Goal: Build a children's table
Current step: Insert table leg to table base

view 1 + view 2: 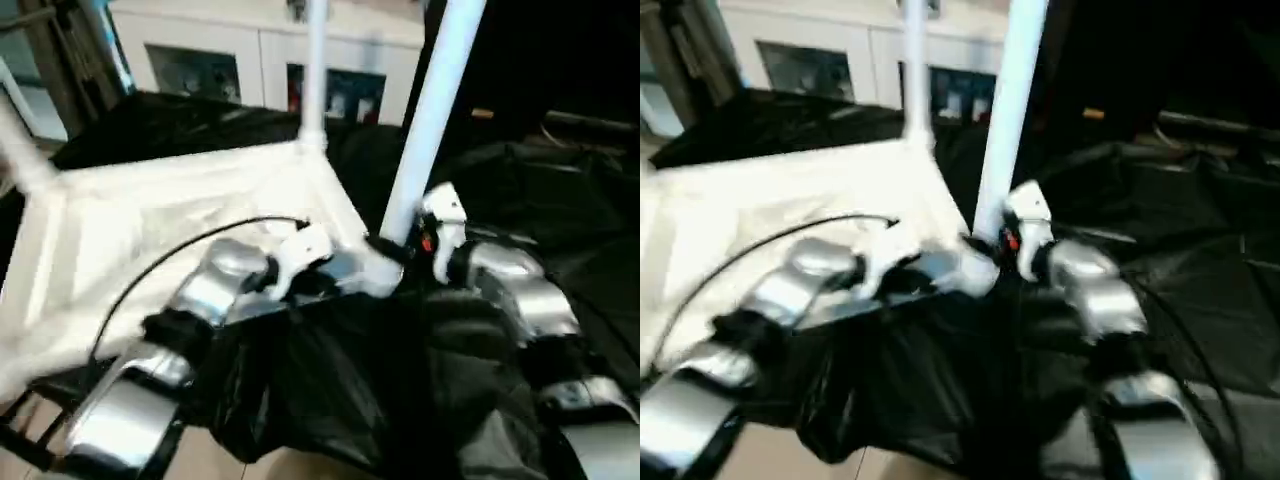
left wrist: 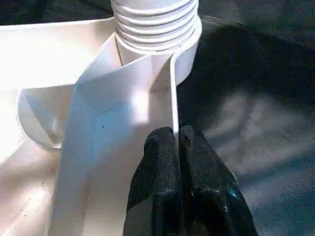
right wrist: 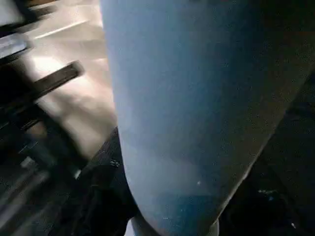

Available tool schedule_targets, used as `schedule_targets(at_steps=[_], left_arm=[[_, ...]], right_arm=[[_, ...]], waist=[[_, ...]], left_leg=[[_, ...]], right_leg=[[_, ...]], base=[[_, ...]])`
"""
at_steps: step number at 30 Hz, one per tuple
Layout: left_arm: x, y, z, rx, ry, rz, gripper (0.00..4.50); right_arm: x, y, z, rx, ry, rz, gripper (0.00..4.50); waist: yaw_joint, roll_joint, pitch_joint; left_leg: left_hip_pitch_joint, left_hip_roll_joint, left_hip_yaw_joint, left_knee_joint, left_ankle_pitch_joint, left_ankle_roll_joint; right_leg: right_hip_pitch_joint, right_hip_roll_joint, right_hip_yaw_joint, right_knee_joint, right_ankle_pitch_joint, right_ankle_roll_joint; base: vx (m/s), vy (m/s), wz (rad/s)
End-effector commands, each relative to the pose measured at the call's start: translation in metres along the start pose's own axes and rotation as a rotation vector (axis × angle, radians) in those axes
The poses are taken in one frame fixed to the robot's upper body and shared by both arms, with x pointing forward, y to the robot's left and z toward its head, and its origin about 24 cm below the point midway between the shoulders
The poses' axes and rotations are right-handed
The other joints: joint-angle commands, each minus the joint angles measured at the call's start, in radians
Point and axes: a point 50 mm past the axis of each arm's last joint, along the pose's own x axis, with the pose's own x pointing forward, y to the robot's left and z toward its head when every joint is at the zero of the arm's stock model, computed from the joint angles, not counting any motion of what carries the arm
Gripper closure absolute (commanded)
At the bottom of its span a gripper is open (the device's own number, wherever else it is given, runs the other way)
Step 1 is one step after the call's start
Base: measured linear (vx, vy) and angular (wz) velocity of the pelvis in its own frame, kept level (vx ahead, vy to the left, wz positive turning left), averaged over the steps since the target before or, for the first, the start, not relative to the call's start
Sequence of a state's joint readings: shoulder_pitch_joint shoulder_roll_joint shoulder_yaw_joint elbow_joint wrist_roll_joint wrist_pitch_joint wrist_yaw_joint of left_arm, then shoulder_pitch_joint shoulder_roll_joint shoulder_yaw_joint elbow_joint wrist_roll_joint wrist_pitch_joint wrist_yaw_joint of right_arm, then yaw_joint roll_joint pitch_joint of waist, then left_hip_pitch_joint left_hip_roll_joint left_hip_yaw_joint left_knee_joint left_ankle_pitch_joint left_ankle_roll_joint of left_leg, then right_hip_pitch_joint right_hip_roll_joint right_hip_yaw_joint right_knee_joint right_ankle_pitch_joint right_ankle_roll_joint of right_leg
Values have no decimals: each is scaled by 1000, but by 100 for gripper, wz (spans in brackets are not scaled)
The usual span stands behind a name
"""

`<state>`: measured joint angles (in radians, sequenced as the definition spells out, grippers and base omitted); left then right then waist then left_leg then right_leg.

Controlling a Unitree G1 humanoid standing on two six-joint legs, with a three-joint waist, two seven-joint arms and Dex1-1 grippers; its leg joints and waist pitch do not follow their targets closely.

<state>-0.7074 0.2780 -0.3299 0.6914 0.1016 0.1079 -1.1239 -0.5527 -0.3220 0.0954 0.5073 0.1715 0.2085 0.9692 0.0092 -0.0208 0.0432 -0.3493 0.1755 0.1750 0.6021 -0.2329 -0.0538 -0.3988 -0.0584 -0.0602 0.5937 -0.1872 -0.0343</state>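
Your left gripper (image 2: 176, 147) is closed on a thin rib of the tabletop (image 1: 150, 220), beside the corner socket (image 2: 157, 59), probably to steady it. Your right gripper (image 1: 392, 250) sits at the base of the near leg (image 1: 430, 110); I cannot tell its fingers. The upside-down tabletop lies on black cloth (image 1: 380, 400); another leg (image 1: 315, 70) stands behind.

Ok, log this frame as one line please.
stage: leg fitting | left claw: shut on tabletop rib | right claw: at near-corner leg base | far-corner leg: upright
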Motion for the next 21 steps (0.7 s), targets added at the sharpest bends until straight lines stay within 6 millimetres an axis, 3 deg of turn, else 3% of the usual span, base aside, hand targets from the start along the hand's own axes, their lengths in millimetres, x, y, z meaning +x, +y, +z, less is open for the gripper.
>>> schedule_targets(at_steps=[1,8,14,18,21], left_arm=[[5,-7,38,155,-136,-100,450],[-13,-9,30,183,-125,-162,450],[-14,-8,28,181,-120,-158,450],[-8,-7,29,162,-127,-122,450],[3,-1,35,114,-134,-26,450]], right_arm=[[9,29,-47,121,197,177,262],[-8,41,-47,93,205,341,262],[-9,45,-49,81,218,354,262],[-3,39,-52,80,202,245,262],[8,25,-54,104,147,-4,262]], waist=[[5,9,-50],[27,16,-52],[30,14,-53],[28,13,-51],[25,13,-50]], left_leg=[[1,71,-18,-78,-93,105],[8,74,-14,-77,-76,86],[5,71,-16,-77,-73,72],[4,69,-17,-79,-85,62],[11,67,-14,-79,-115,34]], right_leg=[[57,-98,57,-57,-73,-292],[55,-96,54,-50,-41,-293],[59,-97,53,-49,-28,-292],[58,-98,53,-53,-58,-285],[50,-99,56,-62,-133,-273]], base=[[0,0,0],[0,0,0],[0,0,0],[0,0,0],[0,0,0]])
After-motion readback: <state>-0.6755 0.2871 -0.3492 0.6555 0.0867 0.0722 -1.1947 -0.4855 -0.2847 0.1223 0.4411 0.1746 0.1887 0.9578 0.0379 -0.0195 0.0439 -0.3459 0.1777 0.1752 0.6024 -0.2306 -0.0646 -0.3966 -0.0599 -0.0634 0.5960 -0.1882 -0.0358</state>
